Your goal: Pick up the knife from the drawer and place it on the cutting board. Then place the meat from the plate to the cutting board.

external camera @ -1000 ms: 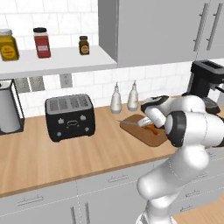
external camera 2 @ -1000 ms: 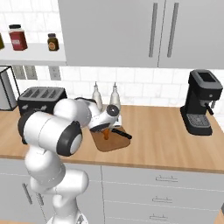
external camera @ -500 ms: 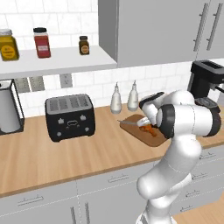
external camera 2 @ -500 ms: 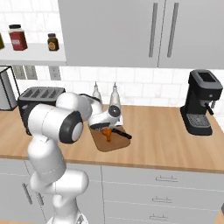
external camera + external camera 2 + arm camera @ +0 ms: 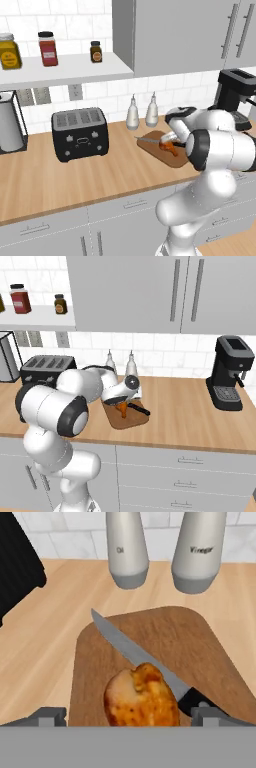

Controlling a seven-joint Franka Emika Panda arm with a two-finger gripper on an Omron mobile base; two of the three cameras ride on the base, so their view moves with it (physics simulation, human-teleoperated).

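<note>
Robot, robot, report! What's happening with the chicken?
Gripper open around meat. Meat over cutting board, beside knife. Nothing blocking.

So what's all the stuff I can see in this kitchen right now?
cutting board: one, brown wood, on the counter in front of the bottles
knife: one, silver blade, black handle, lying across the board
drumstick: one, orange-brown, over the board between the fingertips
oil and vinegar bottles: two, pale grey, behind the board
toaster: one, black, left on the counter
coffee machine: one, black, right on the counter
jars: three, yellow, red, brown, on the shelf
paper towel roll: one, on a black holder, far left
wall cabinets: grey, above
drawers: grey, under the counter
gripper: one, dark tips either side of the drumstick
</note>
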